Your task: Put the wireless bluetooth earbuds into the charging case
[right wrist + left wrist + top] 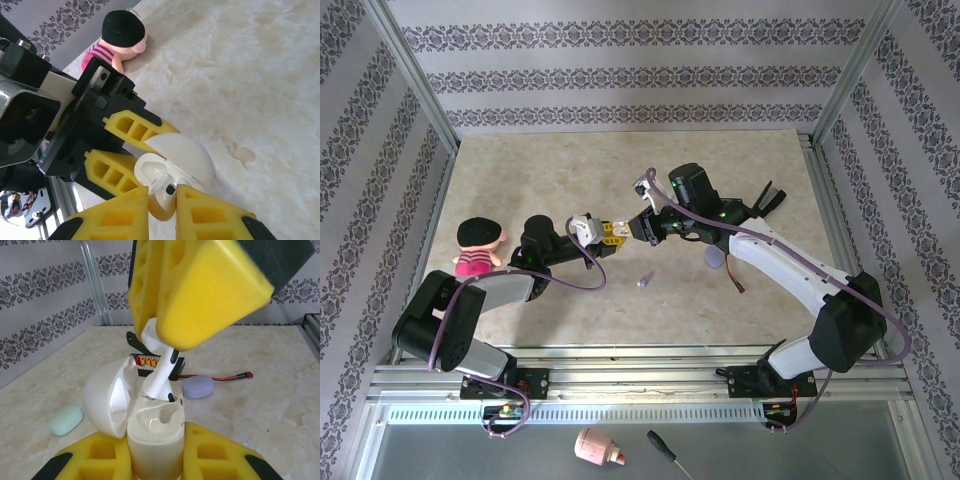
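left wrist view: right pincer pinches earbud at case clenched in left pincer.

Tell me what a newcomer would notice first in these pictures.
Mid-table, the left gripper clamps an open white charging case while the right gripper holds a white earbud stem-down at its mouth. At far left sits a doll with a black cap and pink striped top.
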